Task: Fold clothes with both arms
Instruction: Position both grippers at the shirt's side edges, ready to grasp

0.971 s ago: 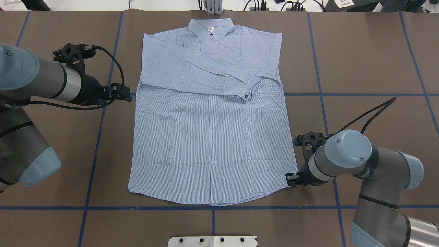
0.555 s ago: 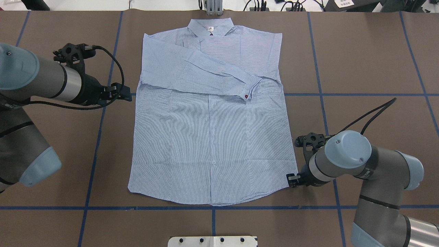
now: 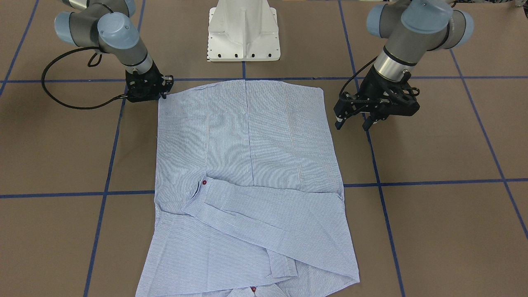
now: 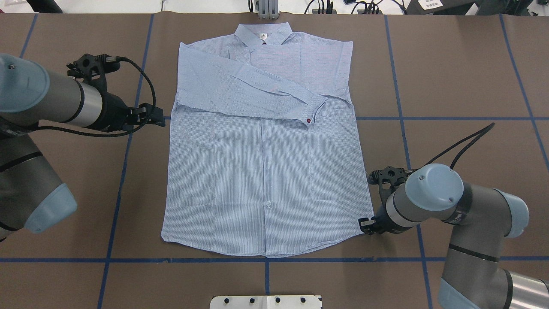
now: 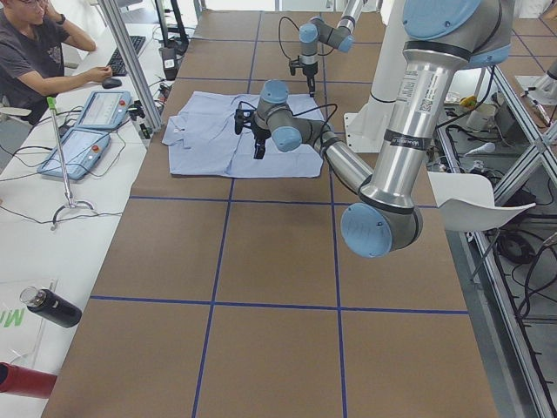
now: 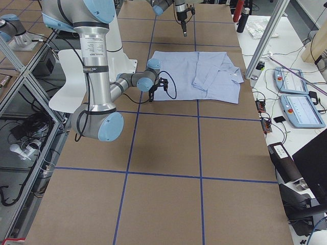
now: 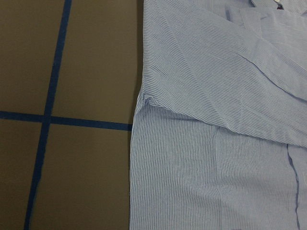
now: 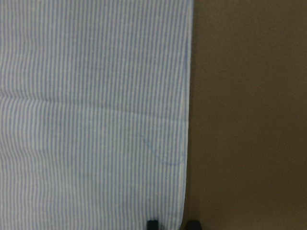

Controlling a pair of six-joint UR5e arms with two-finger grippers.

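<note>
The light blue striped shirt lies flat on the brown table, collar at the far edge, with a sleeve folded across the chest and its cuff with a red button near the middle. My left gripper hangs open just off the shirt's left side seam by the armpit; in the front-facing view its fingers are apart and hold nothing. My right gripper sits low at the hem's right corner. In the right wrist view its fingertips straddle the shirt's edge with a gap between them.
The white pedestal base stands at the near table edge behind the hem. Blue tape lines cross the table. A person sits at a side bench with control pendants and a dark bottle.
The right arm has shifted very slightly at the hem corner. The left arm and the shirt look unchanged.
</note>
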